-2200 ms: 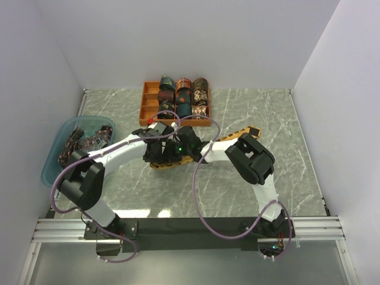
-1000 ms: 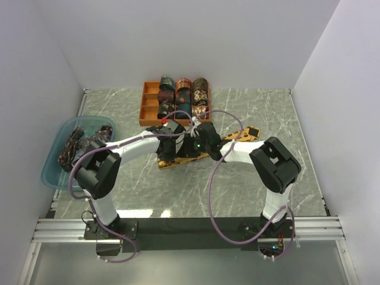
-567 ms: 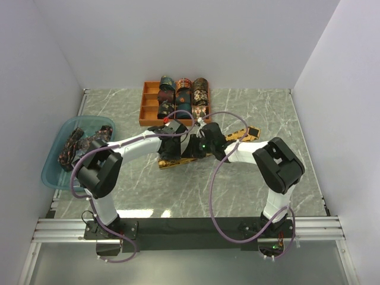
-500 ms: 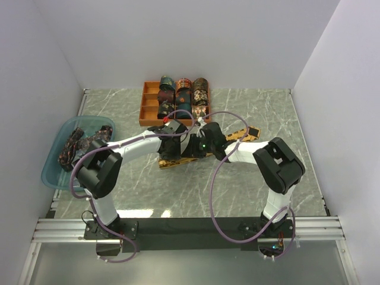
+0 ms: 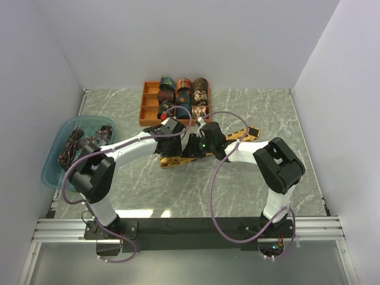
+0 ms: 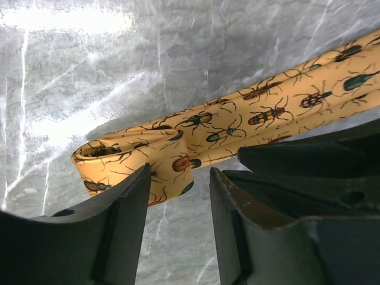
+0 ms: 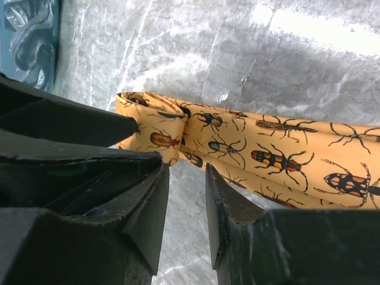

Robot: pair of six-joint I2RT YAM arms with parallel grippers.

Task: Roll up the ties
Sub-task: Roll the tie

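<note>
A mustard-gold tie with beetle motifs lies diagonally on the marble table. Its left end is folded over into a small loop, which also shows in the right wrist view. My left gripper is open just in front of that loop, and its fingers hold nothing. My right gripper is open beside it over the same end, and its fingers are empty. In both wrist views bare table shows between the jaws.
An orange compartment tray at the back holds several rolled ties. A translucent blue basin at the left holds dark loose ties. The two gripper bodies sit close together over the tie's folded end.
Both grippers have shifted right and slightly back along the tie. The tie's left end has moved a little to the right. The left arm's elbow has moved slightly back to the left.
</note>
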